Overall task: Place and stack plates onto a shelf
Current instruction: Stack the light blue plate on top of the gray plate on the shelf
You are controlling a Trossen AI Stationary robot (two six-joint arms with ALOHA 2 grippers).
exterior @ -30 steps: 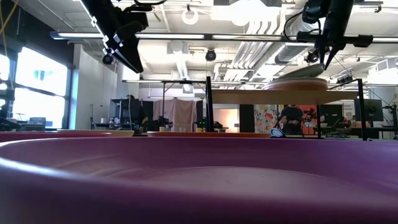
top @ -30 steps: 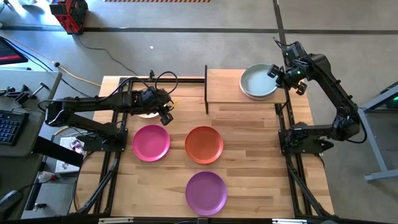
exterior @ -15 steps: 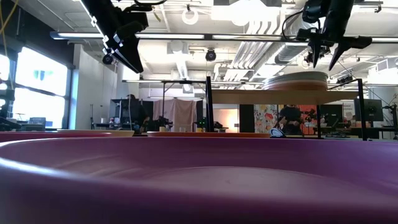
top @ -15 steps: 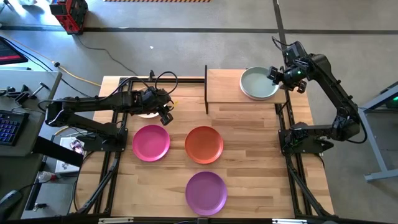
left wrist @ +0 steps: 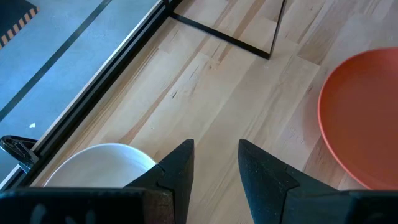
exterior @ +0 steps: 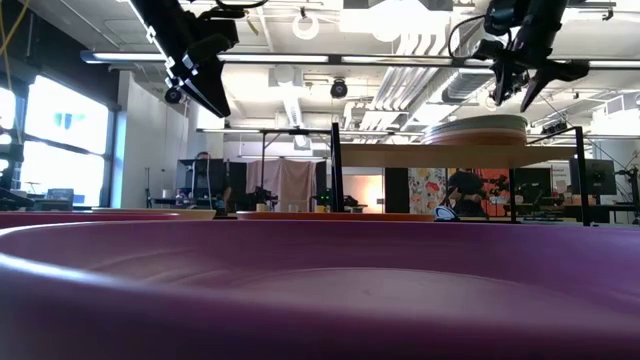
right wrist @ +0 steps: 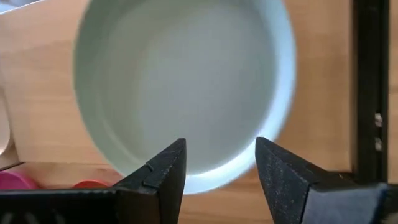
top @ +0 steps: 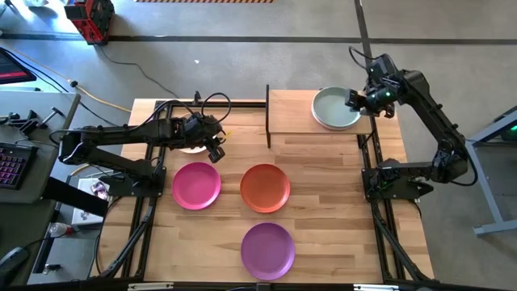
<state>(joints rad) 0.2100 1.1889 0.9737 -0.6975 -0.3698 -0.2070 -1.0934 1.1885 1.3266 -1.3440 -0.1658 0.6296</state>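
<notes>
The pale grey-green plate (top: 335, 107) lies level on top of a stack of plates (exterior: 476, 130) at the right end of the shelf (top: 295, 121). My right gripper (top: 355, 99) hangs open just above that plate's right rim and touches nothing; its fingers (exterior: 525, 85) are spread clear over the stack. The plate (right wrist: 186, 81) fills the right wrist view. My left gripper (top: 212, 142) waits open, high over the table's left part, beside a cream plate (left wrist: 93, 167). Magenta (top: 195, 185), orange (top: 265, 187) and purple (top: 267, 250) plates rest on the tabletop.
A thin black post (top: 267, 117) stands at the shelf's left end, and the shelf's left half is bare board. The purple plate (exterior: 320, 290) fills the low view's foreground. Black frame rails (top: 149, 202) run along both table sides.
My right gripper has opened and let go of the pale grey-green plate's right rim, then shifted a little sideways. The plate, tilted before, has settled level on the stack.
</notes>
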